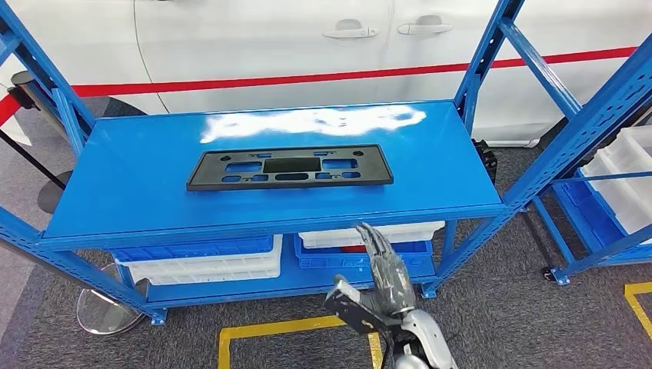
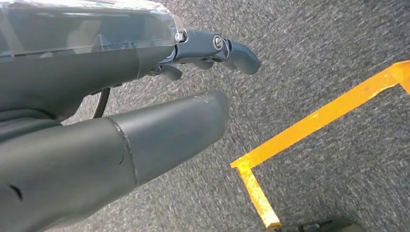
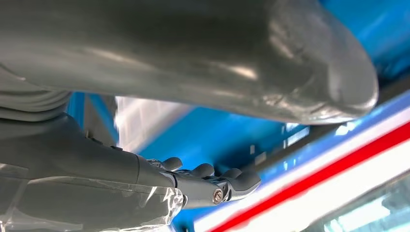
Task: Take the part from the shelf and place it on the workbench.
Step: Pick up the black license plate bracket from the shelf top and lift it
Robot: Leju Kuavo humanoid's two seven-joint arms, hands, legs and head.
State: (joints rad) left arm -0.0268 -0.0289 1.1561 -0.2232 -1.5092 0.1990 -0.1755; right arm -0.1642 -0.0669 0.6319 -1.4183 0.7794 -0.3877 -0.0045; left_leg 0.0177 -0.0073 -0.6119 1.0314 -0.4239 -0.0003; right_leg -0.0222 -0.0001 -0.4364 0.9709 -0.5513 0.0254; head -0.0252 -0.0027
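A flat black plastic part [image 1: 290, 167] with several cut-outs lies in the middle of the blue top shelf [image 1: 138, 177]. My right hand [image 1: 387, 269] is raised in front of the shelf's front edge, below and to the right of the part, fingers stretched upward and apart, holding nothing. In the right wrist view the right hand [image 3: 203, 181] has its fingers extended with the blue shelf blurred behind. In the left wrist view my left hand [image 2: 203, 53] hangs over grey carpet, fingers loosely extended, empty.
White and blue bins [image 1: 207, 261] fill the lower shelf. A second blue rack with white bins [image 1: 615, 177] stands at the right. A white car [image 1: 307, 46] is behind. Yellow floor tape [image 1: 292, 330] and a stanchion base [image 1: 108, 311] lie on the carpet.
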